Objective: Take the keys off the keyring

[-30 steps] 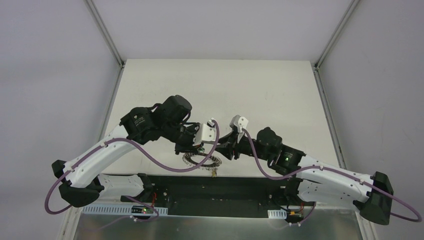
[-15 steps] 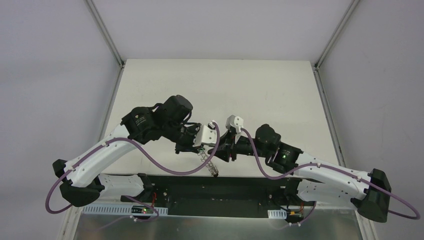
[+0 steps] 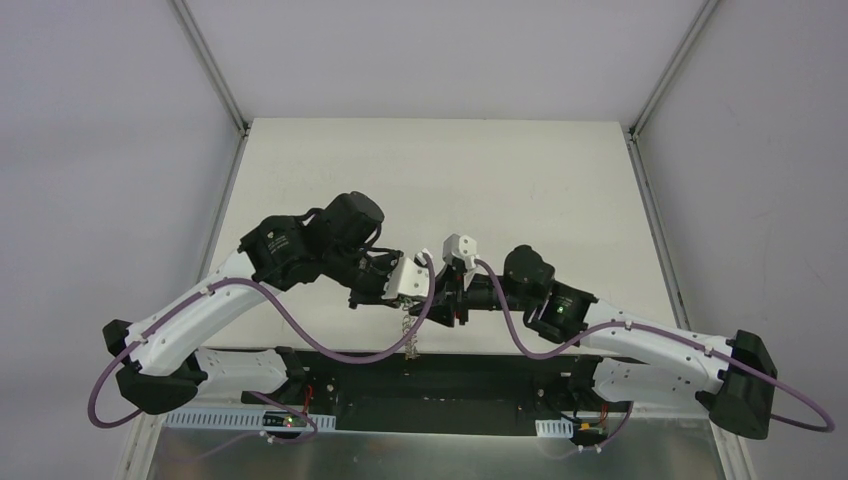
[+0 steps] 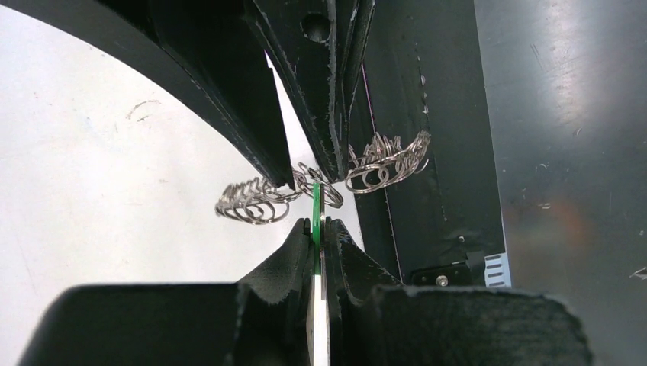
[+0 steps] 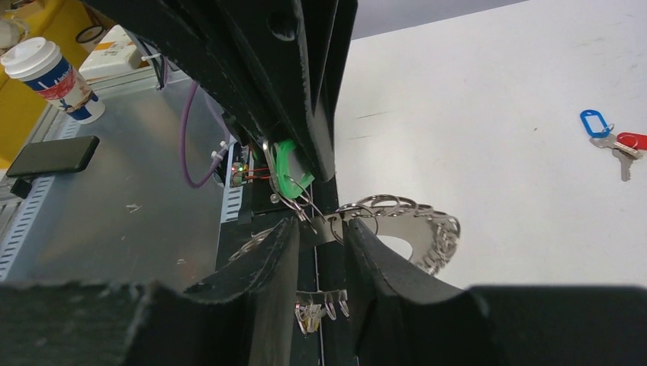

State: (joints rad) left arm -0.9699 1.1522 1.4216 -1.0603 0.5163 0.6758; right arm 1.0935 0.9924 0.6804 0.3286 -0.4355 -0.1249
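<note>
The keyring (image 5: 416, 229), a silvery ring fringed with wire loops, is held off the table between my two grippers. In the top view it hangs edge-on (image 3: 407, 328). My right gripper (image 5: 320, 230) is open at the ring's flat band. My left gripper (image 4: 315, 223) is shut on the green key (image 4: 315, 200), which is still hooked to the ring's loops (image 4: 252, 202). In the right wrist view the green key (image 5: 288, 169) sits just above my fingers. A blue key (image 5: 594, 122) and a red key (image 5: 632, 141) lie loose on the table.
The grippers (image 3: 418, 300) meet above the table, a little in from its near edge. A paper cup (image 5: 47, 72) and a phone (image 5: 49, 156) lie on the metal bench beyond the table edge.
My right gripper has moved left to the left gripper. The ring, lying flat a second ago, now hangs edge-on.
</note>
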